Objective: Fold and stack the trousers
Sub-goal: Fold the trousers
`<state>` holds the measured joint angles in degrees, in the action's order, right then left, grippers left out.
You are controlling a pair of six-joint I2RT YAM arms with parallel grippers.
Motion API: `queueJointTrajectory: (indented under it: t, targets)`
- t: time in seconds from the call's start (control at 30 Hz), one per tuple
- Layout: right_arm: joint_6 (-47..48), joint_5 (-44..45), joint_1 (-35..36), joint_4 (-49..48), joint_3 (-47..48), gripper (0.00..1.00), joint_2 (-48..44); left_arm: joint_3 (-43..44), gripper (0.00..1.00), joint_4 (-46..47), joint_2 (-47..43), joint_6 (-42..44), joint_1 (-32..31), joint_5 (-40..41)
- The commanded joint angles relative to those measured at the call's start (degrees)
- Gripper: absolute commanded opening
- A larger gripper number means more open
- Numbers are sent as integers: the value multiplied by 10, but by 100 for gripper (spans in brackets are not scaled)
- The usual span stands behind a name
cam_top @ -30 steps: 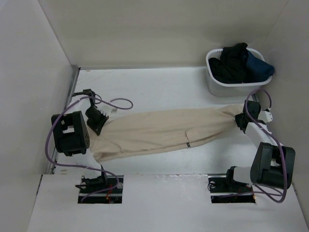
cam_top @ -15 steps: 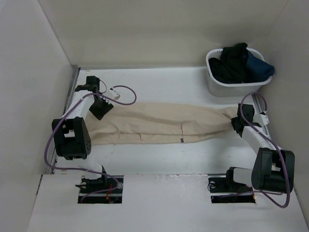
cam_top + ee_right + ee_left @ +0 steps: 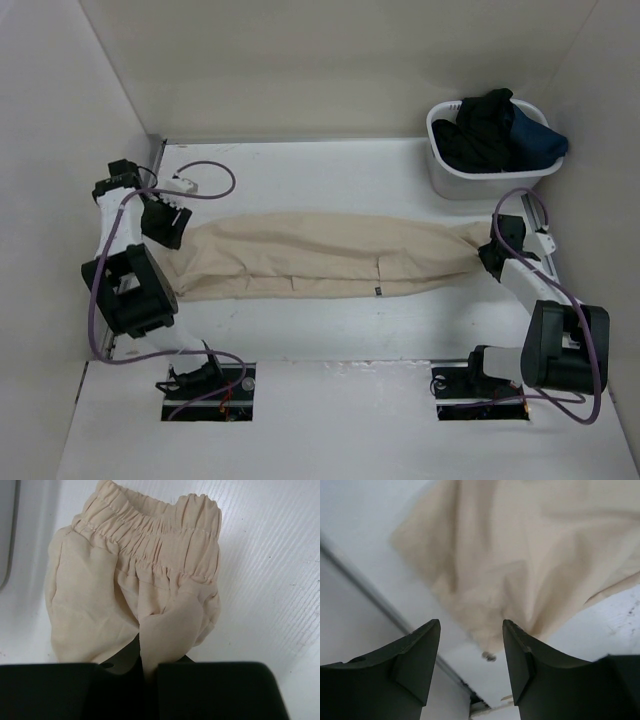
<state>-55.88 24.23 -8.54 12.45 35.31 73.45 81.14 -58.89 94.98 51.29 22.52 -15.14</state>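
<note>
The beige trousers (image 3: 320,255) lie stretched out left to right across the white table, with a small dark tag (image 3: 378,291) on their near edge. My left gripper (image 3: 165,225) hovers open just off their left end, nothing between its fingers. In the left wrist view the cloth (image 3: 520,555) lies beyond the left gripper (image 3: 471,630), apart from it. My right gripper (image 3: 490,255) is shut on the right end. The right wrist view shows the gathered elastic waistband (image 3: 150,540) and a fold of cloth pinched in the right gripper (image 3: 150,667).
A white basket (image 3: 440,175) holding black and dark-blue garments (image 3: 495,130) stands at the back right, close to the right arm. A metal rail (image 3: 152,170) runs along the table's left edge by the wall. A purple cable (image 3: 215,185) loops beside the left arm.
The left gripper let go of the trousers' left end, opened and drew back left toward the wall. The trousers went from slanted to lying straight. The right gripper kept its grip.
</note>
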Motion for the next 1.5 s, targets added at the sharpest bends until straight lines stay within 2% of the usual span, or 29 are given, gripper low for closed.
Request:
queueJointTrajectory:
  t: [0.0, 0.1, 0.2, 0.33, 0.37, 0.43, 0.47, 0.67, 0.83, 0.9, 0.97, 1.03, 1.2, 1.47]
  targets:
    - [19, 28, 4, -2, 27, 6, 6, -17, 51, -34, 61, 39, -2, -52]
    - [19, 32, 6, -1, 31, 6, 2, -9, 51, -39, 91, 38, 3, -55]
    - [19, 38, 6, -1, 28, 6, -8, -26, 50, -32, 109, 50, 1, -26]
    - [24, 35, 5, -5, 21, 6, -13, -31, 42, 24, 129, 24, 4, 26]
    - [25, 34, 3, -6, 20, 6, -13, -31, 35, 35, 128, 16, 4, 29]
    - [27, 34, 2, -8, 14, 6, -13, -30, 7, 61, 115, 0, 2, 30]
    - [27, 34, 1, -10, 11, 6, -13, -31, 2, 73, 102, -8, 2, 32]
    - [29, 32, 0, -16, -2, 6, -14, 3, 0, 113, -11, 21, -8, 72]
    - [41, 36, 5, -34, -5, 6, -9, 39, 0, 121, -11, 49, -30, 107]
    - [41, 35, 5, -37, -5, 6, -8, 42, 10, 73, 2, 51, -38, 98]
    - [43, 35, 5, -44, -5, 6, -7, 27, 34, 9, 11, 60, -50, 59]
    - [47, 32, 5, -54, -3, 6, -2, -3, 48, -2, 15, 68, -52, 51]
    - [70, 24, 7, -61, 12, 6, 16, -47, 58, 62, 56, 64, -30, 76]
    - [98, 31, 22, -40, 34, 6, 15, -60, 60, 79, 93, 65, -22, 49]
